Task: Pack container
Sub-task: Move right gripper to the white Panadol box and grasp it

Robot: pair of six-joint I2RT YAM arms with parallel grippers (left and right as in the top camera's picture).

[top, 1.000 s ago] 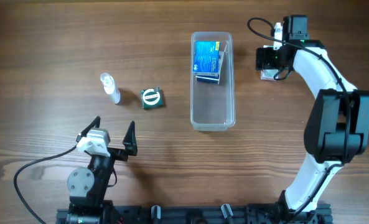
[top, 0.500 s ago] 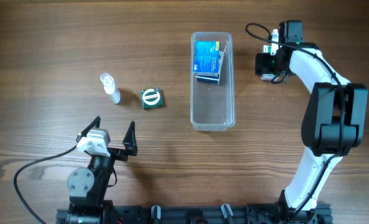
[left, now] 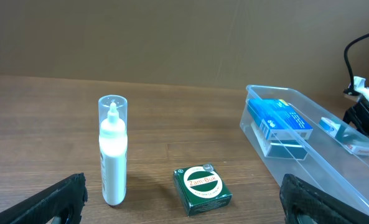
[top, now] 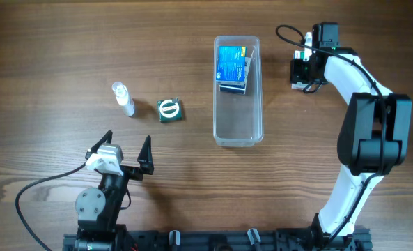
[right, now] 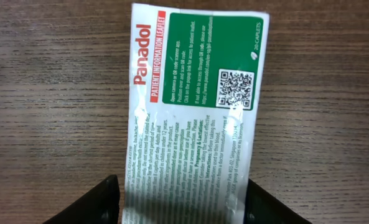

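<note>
The clear plastic container point(top: 237, 120) lies lengthwise at mid-table and also shows in the left wrist view point(left: 333, 180). A blue box point(top: 232, 64) on a darker box sits in its far end. My right gripper point(top: 305, 71) is to the right of the container's far end. Its fingers are part open along both long sides of a white and green Panadol box point(right: 196, 112) lying flat on the table, the gripper point(right: 183, 186) straddling its near end. My left gripper point(top: 128, 139) is open and empty at the front left.
A green Zam-Buk box point(top: 169, 110) lies left of the container and beyond my left gripper point(left: 183, 183). A small clear bottle point(top: 123, 97) with white contents stands left of that box point(left: 203, 188). The right arm's cable loops to the right of the container's far right corner.
My right gripper moved slightly down and left over the Panadol box, and its jaws narrowed around it. The left arm and the other objects have not moved.
</note>
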